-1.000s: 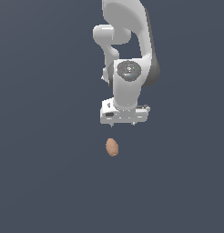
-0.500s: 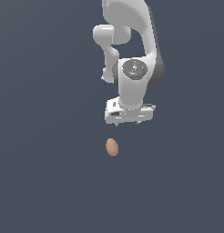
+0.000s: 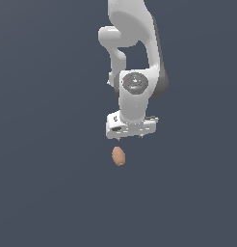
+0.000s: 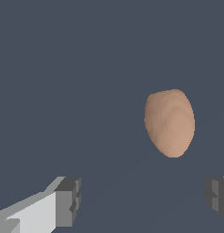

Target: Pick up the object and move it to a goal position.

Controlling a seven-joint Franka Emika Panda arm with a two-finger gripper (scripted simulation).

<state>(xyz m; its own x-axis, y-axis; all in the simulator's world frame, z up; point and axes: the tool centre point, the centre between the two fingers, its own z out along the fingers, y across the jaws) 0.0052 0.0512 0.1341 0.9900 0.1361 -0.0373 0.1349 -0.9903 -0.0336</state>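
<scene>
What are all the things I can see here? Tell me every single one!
Egg-shaped lump: one, tan-orange, lying on the floor just below the gripper in the exterior view, not touching it.
Floor: one, dark blue-grey, plain, filling both views.
Robot arm: one, white with grey joints, reaching down from the top of the exterior view.
Gripper: one, white, open, with grey fingertips spread wide apart, holding nothing.
</scene>
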